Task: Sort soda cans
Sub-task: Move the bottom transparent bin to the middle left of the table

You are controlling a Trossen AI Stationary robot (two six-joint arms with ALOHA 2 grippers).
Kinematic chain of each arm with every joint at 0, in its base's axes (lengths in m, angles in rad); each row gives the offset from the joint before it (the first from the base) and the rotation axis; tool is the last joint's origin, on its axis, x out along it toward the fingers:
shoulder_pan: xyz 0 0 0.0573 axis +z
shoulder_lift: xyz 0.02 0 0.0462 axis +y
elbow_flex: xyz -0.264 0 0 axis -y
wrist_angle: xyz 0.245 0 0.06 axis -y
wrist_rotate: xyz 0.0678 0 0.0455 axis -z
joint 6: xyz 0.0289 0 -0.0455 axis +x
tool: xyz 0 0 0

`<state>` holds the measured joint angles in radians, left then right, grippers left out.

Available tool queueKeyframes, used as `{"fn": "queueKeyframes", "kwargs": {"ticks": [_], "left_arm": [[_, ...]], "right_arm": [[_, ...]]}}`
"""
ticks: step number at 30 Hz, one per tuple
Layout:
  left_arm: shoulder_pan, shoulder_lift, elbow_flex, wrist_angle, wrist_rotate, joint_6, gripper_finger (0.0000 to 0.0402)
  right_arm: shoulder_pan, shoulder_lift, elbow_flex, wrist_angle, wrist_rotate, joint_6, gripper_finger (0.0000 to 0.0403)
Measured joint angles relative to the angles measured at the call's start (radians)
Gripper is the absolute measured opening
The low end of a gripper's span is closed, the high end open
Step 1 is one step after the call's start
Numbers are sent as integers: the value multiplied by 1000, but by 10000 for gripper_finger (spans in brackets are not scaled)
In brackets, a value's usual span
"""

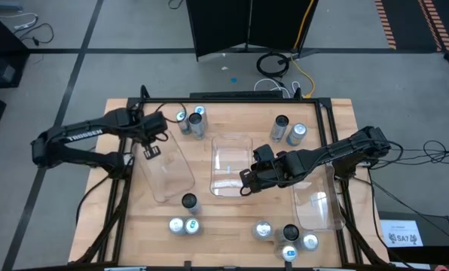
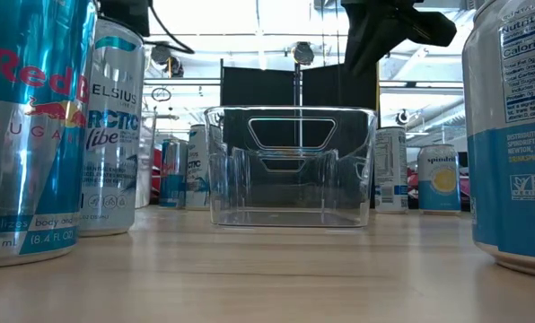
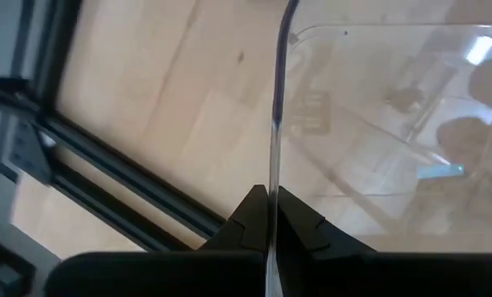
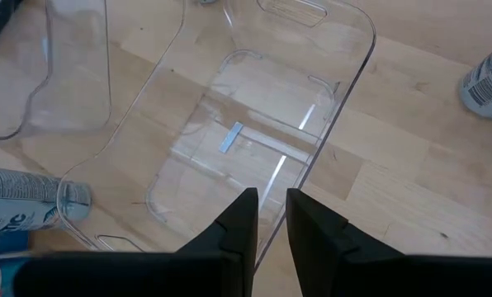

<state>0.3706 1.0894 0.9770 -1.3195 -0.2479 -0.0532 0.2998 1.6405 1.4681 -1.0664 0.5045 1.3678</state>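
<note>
High view: three clear trays [image 1: 232, 154] hold nothing; left hand [image 1: 150, 151] pinches one's wall, right hand [image 1: 246, 182] narrow.

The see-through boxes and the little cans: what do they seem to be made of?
The middle tray looks like clear, glossy hard plastic: the wooden table shows through it and its walls catch glints. The left gripper pinches another tray's thin wall. The cans look like thin metal, probably aluminium, with shiny printed sides.

Three clear plastic trays are sitting on the wooden desk [image 1: 232, 218]: a left tray [image 1: 164, 169], a middle tray [image 1: 232, 165] and a right tray [image 1: 317, 207]. Cables [image 1: 281, 68] are lying on the floor beyond.
</note>
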Motion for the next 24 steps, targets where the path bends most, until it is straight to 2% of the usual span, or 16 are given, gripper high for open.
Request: {"fn": "queueKeyframes", "kwargs": {"ticks": [14,24], "left_arm": [[23,282,141,158,36,310,8],[23,471,232,201,87,381,13]], "right_arm": [[0,0,0,0,0,-3,59],[0,0,0,0,-5,0,59]]}}
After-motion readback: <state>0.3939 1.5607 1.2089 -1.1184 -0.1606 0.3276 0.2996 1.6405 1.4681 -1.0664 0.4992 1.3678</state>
